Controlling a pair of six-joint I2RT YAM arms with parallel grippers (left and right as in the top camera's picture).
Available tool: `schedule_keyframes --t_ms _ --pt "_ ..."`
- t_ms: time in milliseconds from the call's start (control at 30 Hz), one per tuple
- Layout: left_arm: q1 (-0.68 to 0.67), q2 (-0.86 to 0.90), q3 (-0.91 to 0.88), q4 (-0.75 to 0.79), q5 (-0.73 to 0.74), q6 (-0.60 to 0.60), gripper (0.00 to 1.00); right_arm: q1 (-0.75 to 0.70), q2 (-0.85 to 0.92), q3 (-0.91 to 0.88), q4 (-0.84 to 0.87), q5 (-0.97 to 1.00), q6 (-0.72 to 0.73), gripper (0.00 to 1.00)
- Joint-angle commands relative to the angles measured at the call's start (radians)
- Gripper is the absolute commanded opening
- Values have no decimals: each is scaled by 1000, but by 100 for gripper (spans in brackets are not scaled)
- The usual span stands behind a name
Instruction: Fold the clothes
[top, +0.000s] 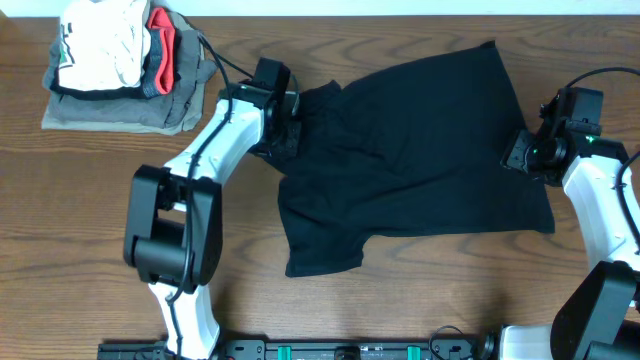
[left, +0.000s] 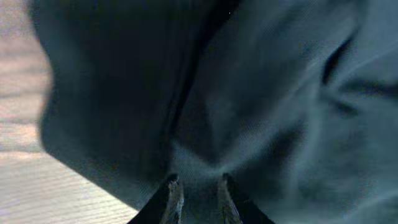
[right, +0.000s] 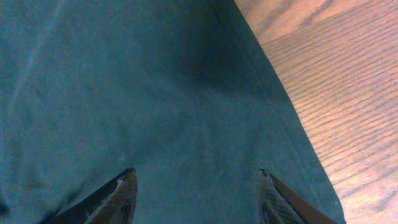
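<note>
Black T-shirt (top: 420, 160) lies spread and rumpled across the middle of the wooden table (top: 400, 310), well apart from the stack of other garments (top: 120, 90) at the far left corner. The soft cloth could slip from a small pinch, or the whole shirt could drag into a bunch rather than fold cleanly, if only one side is held. Nearly closed, the left gripper (left: 198, 186) hovers empty just above the shirt by the sleeve. Partly open, the right gripper (right: 193, 186) holds nothing; it hovers over the shirt's edge.
</note>
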Motion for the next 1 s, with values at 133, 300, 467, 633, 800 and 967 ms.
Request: schedule_keyframes --t_ms 133,300,467,633,800,967 --pt "7 -60 74 249 0 34 26 19 5 -3 1 -8 2 59" --pt "7 61 313 212 71 97 35 37 5 -3 -9 -23 1 59" --pt "7 245 651 47 71 172 40 65 5 -3 -17 -23 1 59" --pt "7 425 867 -48 71 217 40 88 5 -3 -16 -22 1 60" --pt "8 496 872 -43 71 232 40 88 5 -3 -20 -21 1 60" --pt "5 527 872 -56 71 247 39 88 5 -3 -20 -18 1 61"
